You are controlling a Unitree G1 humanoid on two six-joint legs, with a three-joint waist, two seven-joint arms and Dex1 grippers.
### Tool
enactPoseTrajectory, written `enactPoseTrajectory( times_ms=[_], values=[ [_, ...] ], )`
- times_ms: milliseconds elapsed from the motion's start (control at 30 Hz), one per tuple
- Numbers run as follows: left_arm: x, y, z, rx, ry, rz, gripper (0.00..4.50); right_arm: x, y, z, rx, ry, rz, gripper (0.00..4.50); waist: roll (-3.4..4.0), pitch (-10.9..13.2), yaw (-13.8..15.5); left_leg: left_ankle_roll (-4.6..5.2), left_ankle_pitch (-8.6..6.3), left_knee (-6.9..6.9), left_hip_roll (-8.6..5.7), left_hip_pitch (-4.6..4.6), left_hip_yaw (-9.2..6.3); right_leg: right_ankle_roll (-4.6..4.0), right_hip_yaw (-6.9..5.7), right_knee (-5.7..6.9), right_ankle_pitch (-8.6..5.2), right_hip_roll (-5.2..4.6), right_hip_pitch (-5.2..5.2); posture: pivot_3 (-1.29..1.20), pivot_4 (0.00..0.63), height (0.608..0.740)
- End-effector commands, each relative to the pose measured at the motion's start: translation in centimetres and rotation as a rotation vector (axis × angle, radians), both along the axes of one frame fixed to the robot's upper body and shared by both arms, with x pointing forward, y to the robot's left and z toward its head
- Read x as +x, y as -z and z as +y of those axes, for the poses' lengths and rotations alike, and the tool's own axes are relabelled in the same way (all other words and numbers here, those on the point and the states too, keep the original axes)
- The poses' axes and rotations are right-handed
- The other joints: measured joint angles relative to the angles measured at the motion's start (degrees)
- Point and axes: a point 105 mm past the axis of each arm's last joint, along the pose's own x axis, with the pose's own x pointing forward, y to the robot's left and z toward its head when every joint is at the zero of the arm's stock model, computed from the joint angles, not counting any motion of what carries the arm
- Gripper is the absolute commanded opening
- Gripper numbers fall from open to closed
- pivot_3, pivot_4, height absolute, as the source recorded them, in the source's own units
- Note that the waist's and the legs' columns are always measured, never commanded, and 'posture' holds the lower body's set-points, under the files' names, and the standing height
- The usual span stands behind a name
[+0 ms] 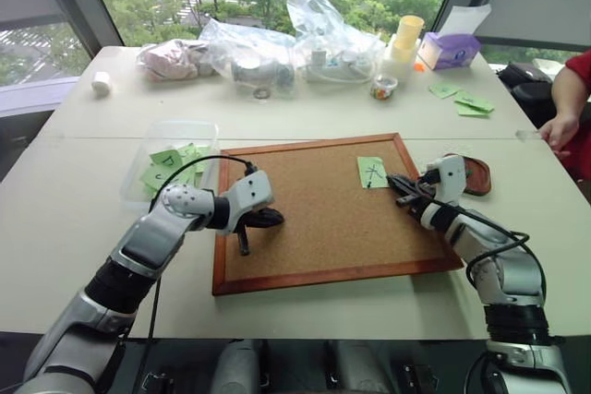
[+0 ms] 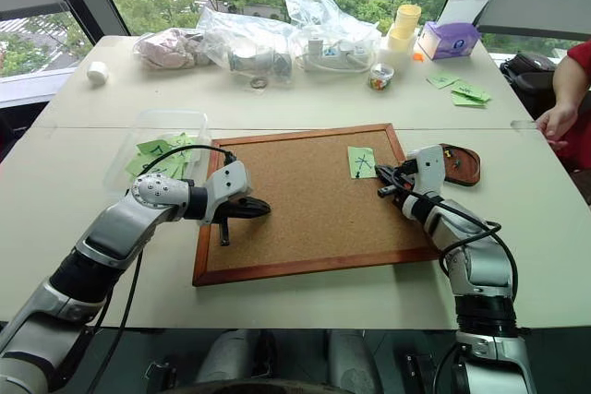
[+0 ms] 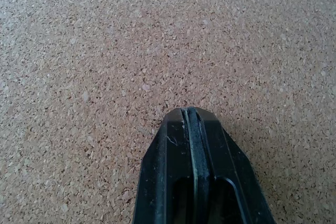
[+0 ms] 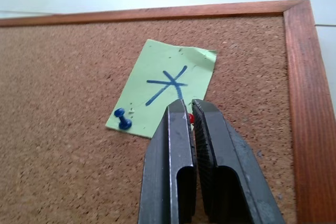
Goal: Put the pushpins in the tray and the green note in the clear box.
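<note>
Corkboard (image 1: 323,219) on pale table (image 1: 83,200)

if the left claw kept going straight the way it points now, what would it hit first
Most likely the bare cork of the corkboard: the shut left claw angles down at it, with no pin or note ahead. How close the tips already are is unclear.

Corkboard (image 4: 68,103): rough, granular matt cork, framed in smooth reddish wood with a slight sheen. Note (image 4: 165,85): matt light-green paper, inked mark, just ahead of the right claw (image 4: 191,109). Pin (image 4: 123,119) beside the claw: glossy blue plastic. Claw fingers (image 4: 173,161): smooth black plastic, faintly scuffed. Bench (image 1: 74,200): smooth, matt, pale.
</note>
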Motion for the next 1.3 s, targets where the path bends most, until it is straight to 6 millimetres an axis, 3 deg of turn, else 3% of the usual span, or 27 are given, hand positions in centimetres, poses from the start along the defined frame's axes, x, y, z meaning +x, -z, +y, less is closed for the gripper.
enactPoseTrajectory(
  times_ms=[33, 233, 300, 367, 600, 700, 867, 1200, 1300],
  values=[
    [-0.7, 1.7, 0.4, 0.06, 0.009, 0.06, 0.0, 0.2, -5.4, -1.6, 0.0, 0.063, -0.201, 0.13, 0.0, 0.0, 0.0, 0.0, 0.0, 0.0, -0.01, 0.0, 0.0, 0.0, 0.0, 0.0, 0.0, -0.01, 0.0, 0.0, 0.15, 0.735],
    [-0.7, 1.7, 0.4, 0.061, 0.014, 0.061, 0.0, 0.2, -5.9, -2.5, 0.023, 0.097, -0.21, 0.13, -0.01, 0.0, 0.0, 0.0, 0.0, -0.01, 0.01, 0.03, -0.01, 0.0, 0.0, 0.0, 0.0, 0.02, 0.02, 0.0, 0.15, 0.735],
    [-0.7, 1.7, 0.3, 0.06, 0.015, 0.062, 0.0, 0.6, -6.1, -4.3, 0.021, 0.191, -0.218, 0.13, -0.01, 0.0, 0.0, 0.01, 0.0, -0.01, 0.0, 0.03, 0.0, 0.0, 0.0, 0.0, 0.0, 0.0, 0.02, 0.0, 0.15, 0.735],
    [-0.7, 1.7, 0.3, 0.057, 0.015, 0.061, 0.0, 0.6, -6.0, -4.9, 0.013, 0.201, -0.208, 0.13, -0.01, 0.0, 0.0, 0.01, 0.0, -0.01, -0.01, 0.02, 0.0, 0.0, 0.0, 0.0, 0.0, -0.01, 0.02, 0.0, 0.15, 0.735],
    [-0.6, 1.8, 0.3, 0.056, 0.009, 0.061, 0.0, -0.9, -2.9, -1.3, -0.041, -0.01, -0.091, 0.13, -0.01, 0.0, 0.0, 0.03, -0.02, -0.02, 0.0, 0.03, -0.01, 0.0, 0.0, 0.0, 0.0, 0.01, 0.03, 0.0, 0.15, 0.735],
    [-0.7, 1.8, 0.3, 0.055, 0.008, 0.061, 0.0, -1.1, -2.1, -0.4, -0.041, -0.044, -0.074, 0.93, -0.01, 0.0, 0.0, 0.08, -0.04, -0.01, -0.01, 0.03, 0.0, 0.0, 0.0, 0.0, 0.0, 0.0, 0.03, 0.0, 0.15, 0.735],
    [-0.7, 1.7, 0.3, 0.054, 0.006, 0.06, 0.0, -1.2, -0.7, 0.8, -0.052, -0.085, -0.021, 3.4, -0.01, 0.0, 0.0, 0.07, -0.04, -0.01, -0.01, 0.03, -0.01, 0.0, 0.0, 0.0, 0.0, 0.0, 0.03, 0.0, 0.15, 0.735],
    [-0.7, 1.7, 0.3, 0.052, 0.004, 0.056, 0.0, -0.7, 0.1, 1.2, -0.034, -0.077, -0.002, 3.4, -0.01, 0.0, 0.0, 0.06, -0.03, -0.01, -0.01, 0.03, -0.01, 0.0, 0.0, 0.0, 0.0, 0.0, 0.03, 0.0, 0.15, 0.735],
    [-0.6, 1.6, 0.3, 0.051, 0.003, 0.054, 0.0, -0.7, 0.5, 1.1, -0.039, -0.074, 0.013, 2.5, -0.01, 0.0, 0.0, 0.06, -0.03, -0.01, -0.01, 0.03, -0.01, 0.0, 0.0, -0.01, 0.0, 0.0, 0.03, 0.0, 0.15, 0.735]
  ],
)
